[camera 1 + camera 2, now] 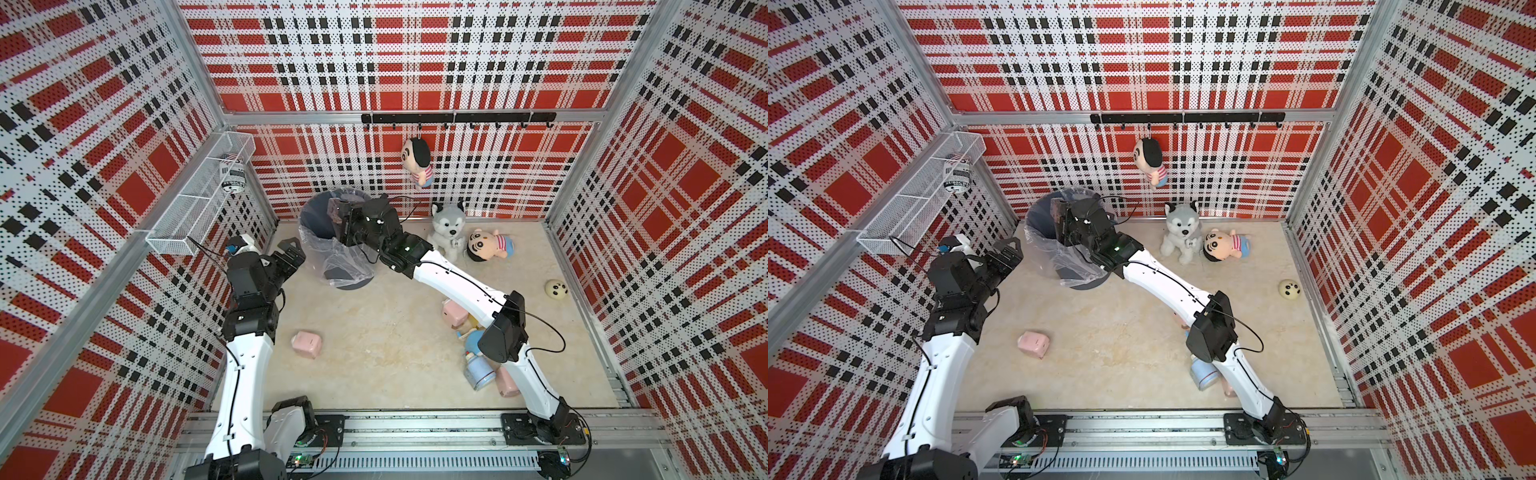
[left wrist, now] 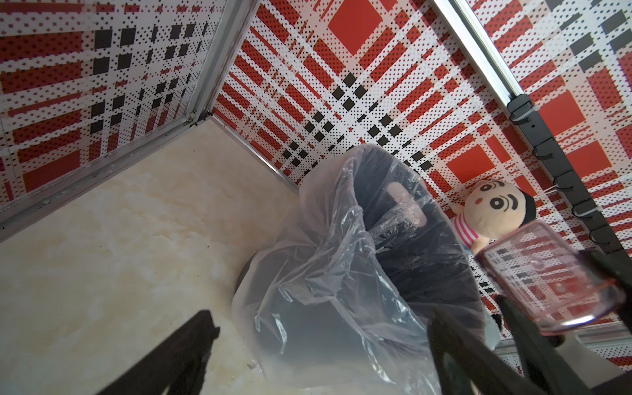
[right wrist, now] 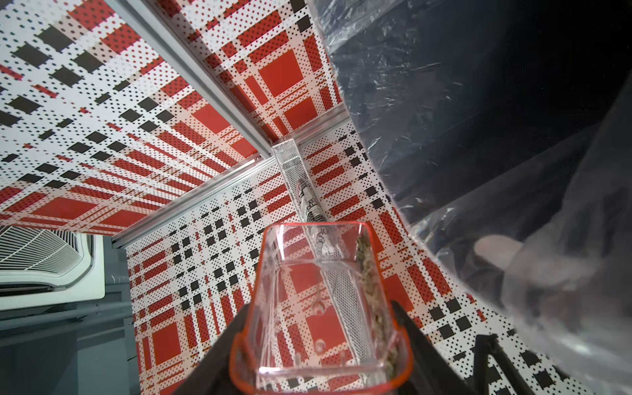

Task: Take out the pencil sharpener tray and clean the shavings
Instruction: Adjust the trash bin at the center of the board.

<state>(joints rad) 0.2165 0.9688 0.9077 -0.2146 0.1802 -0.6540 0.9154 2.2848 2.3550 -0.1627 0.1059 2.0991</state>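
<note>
My right gripper [image 3: 319,328] is shut on the clear, red-rimmed pencil sharpener tray [image 3: 321,294]. It holds the tray [image 1: 333,210] over the mouth of the dark bin [image 1: 309,208], which has a clear plastic liner. Brownish shavings [image 3: 371,284] lie along the tray wall that faces the bin. The tray [image 2: 547,273] and the bin [image 2: 410,246] also show in the left wrist view. My left gripper [image 1: 293,254] hangs open and empty just left of the bin, its fingers apart [image 2: 323,318]. A pink pencil sharpener [image 1: 306,344] sits on the table's left part, seen in both top views [image 1: 1034,344].
At the back right are a husky plush [image 1: 446,226] and a lying doll [image 1: 488,247]. Another doll [image 1: 417,160] hangs from the hook rail [image 1: 457,117]. A panda ball [image 1: 556,289] sits at the right. Pink boxes and a blue bottle [image 1: 478,370] lie under my right arm. A wire basket [image 1: 199,199] is on the left wall.
</note>
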